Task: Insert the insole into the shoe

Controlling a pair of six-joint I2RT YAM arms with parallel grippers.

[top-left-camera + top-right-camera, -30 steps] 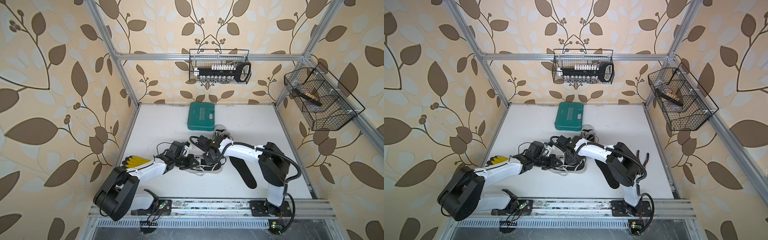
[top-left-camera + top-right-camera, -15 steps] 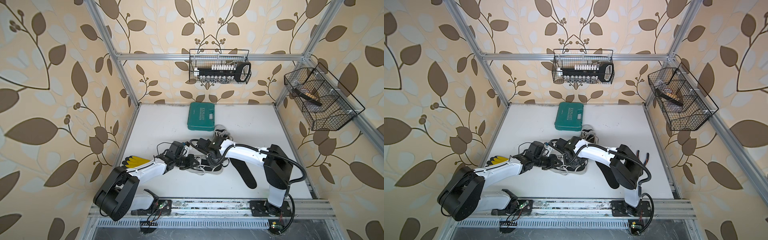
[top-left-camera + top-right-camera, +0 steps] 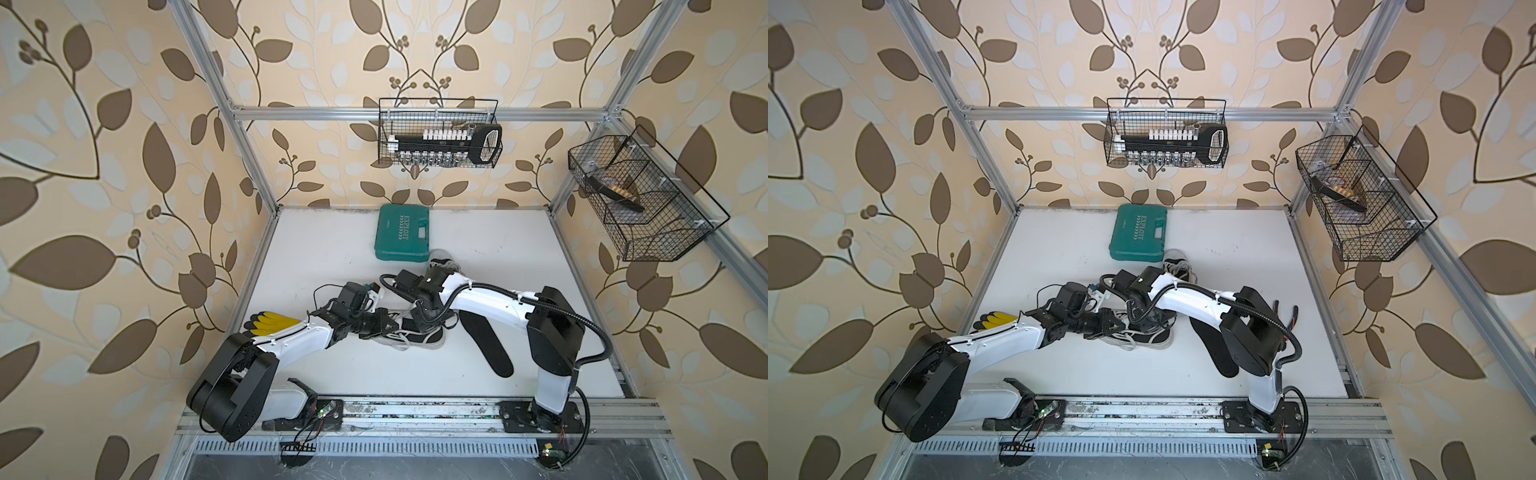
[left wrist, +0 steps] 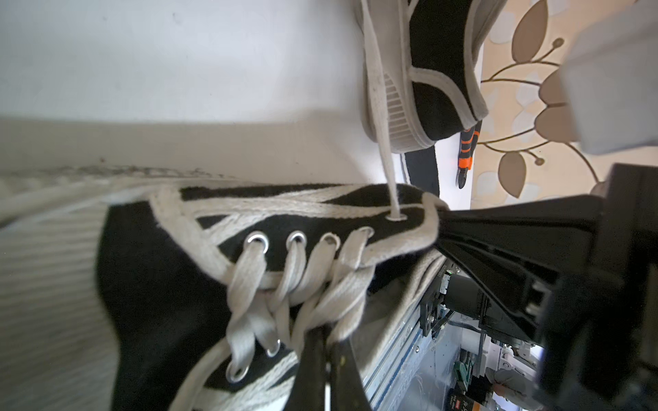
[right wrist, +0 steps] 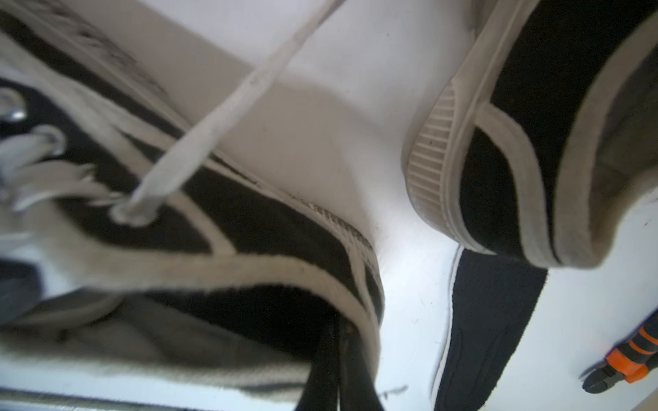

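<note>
A black canvas shoe with off-white laces and sole stands upright mid-table. My left gripper is shut at the lace end, its fingers pinched against the laces. My right gripper is shut on the rim of the shoe's opening near the heel. The black insole lies flat on the table just right of the shoe, under my right arm, and nothing touches it. It also shows in the right wrist view as the insole.
A second matching shoe lies behind, beside a green tool case. Yellow-and-black gloves lie at the left wall. Orange-handled pliers lie near the right edge. Two wire baskets hang on the walls.
My right arm's elbow has shifted a little to the right. Both grippers have stayed shut at the shoe, which has barely moved.
</note>
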